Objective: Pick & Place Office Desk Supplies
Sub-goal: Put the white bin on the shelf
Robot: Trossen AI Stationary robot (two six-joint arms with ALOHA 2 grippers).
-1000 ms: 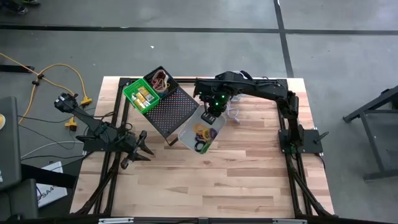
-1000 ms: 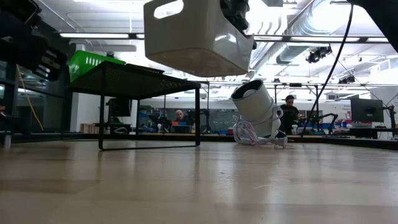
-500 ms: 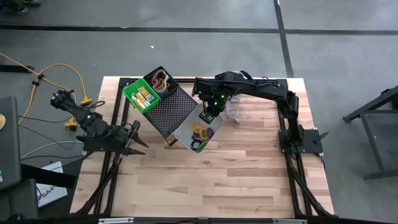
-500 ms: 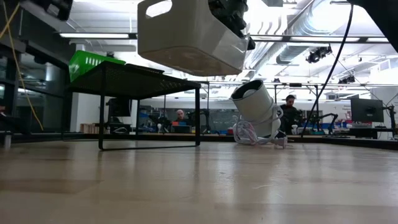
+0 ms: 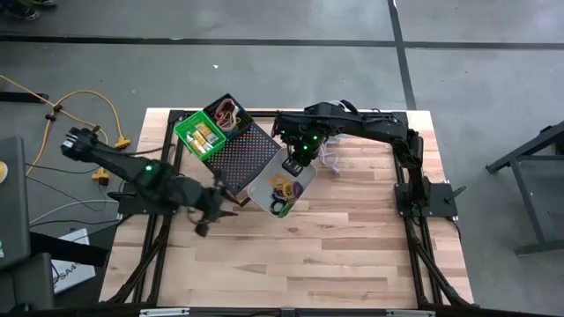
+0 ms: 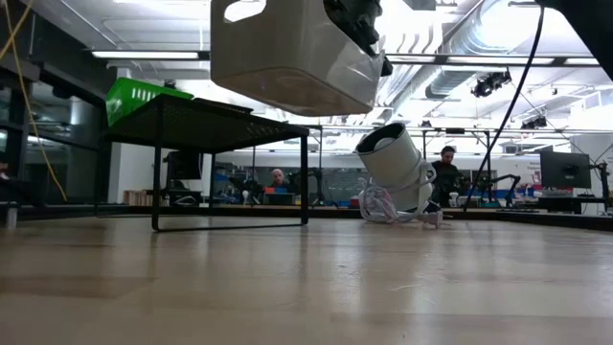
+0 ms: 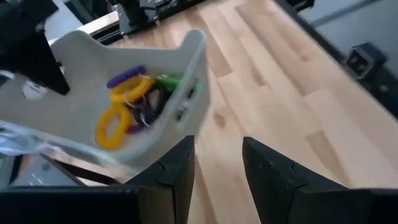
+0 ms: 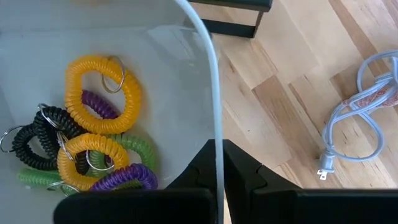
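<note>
Above the table (image 5: 352,255), carried grey bin (image 5: 280,187) of coil loops (image 8: 102,93) in right gripper (image 5: 293,165), pinched on rim, unplaced; left gripper (image 7: 214,171) empty, half-open.

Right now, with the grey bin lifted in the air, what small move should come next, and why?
Probably bring the left gripper in to the grey bin. The right gripper is shut on its rim, it hangs clear of the table, and the open left gripper is nearing it.

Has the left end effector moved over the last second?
Yes. In the high view the left end effector has swung toward the mesh rack and the grey bin.
</note>
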